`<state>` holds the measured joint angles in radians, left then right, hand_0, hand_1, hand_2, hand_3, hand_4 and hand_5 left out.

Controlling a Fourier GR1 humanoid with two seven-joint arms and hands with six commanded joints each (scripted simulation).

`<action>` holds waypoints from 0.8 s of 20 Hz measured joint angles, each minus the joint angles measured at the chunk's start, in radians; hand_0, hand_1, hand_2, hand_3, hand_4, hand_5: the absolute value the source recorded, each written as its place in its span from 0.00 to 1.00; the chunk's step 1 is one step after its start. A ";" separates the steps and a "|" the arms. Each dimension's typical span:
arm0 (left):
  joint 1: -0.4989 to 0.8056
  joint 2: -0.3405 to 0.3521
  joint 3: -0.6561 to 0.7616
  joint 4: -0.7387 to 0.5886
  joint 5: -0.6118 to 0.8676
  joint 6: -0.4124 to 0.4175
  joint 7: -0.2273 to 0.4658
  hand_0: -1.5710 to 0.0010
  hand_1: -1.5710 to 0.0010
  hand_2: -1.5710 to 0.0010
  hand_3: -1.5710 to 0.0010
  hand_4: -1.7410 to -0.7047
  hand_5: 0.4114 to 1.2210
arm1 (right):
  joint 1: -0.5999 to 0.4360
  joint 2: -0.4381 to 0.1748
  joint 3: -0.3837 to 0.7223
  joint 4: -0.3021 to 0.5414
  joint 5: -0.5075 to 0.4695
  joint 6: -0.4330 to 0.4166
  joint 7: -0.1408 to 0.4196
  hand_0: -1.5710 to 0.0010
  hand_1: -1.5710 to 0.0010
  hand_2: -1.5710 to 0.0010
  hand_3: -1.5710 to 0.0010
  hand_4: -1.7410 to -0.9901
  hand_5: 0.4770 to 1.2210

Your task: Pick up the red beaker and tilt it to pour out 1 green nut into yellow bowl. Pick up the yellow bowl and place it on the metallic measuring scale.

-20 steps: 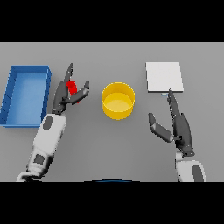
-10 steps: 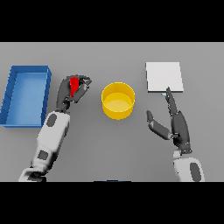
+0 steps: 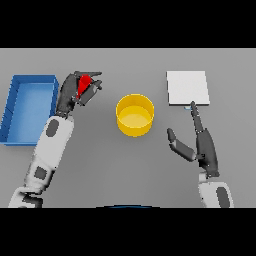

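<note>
Grey table point(image 3: 125, 165), left hand point(image 3: 75, 92) curled round red beaker point(image 3: 84, 84), left of yellow bowl point(image 3: 135, 115), right hand point(image 3: 200, 142) relaxed open

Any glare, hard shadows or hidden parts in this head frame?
Head view: even light, no glare; faint shadow inside the yellow bowl; the left hand covers most of the red beaker; no nut can be made out.

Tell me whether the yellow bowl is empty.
Looks empty: the yellow bowl shows only bare yellow inside, with no green nut visible.
</note>
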<state>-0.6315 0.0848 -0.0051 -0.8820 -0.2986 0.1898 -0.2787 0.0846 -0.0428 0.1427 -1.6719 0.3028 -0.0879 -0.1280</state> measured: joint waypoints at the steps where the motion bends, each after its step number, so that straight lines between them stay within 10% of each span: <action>1: -0.007 0.027 -0.041 -0.026 -0.047 -0.005 0.033 0.01 0.01 0.01 0.01 0.01 0.90 | 0.001 -0.002 -0.001 -0.005 -0.003 0.003 0.000 1.00 1.00 1.00 1.00 0.86 0.25; 16: -0.229 0.175 -0.484 -0.047 -0.489 -0.237 0.258 0.00 0.00 0.00 0.00 0.00 0.97 | 0.000 -0.002 0.010 -0.019 0.002 0.013 0.005 1.00 1.00 1.00 1.00 0.90 0.28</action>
<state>-0.8609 0.2602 -0.4889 -0.9291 -0.7877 -0.0470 -0.0206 0.0845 -0.0446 0.1524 -1.6911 0.3050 -0.0746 -0.1232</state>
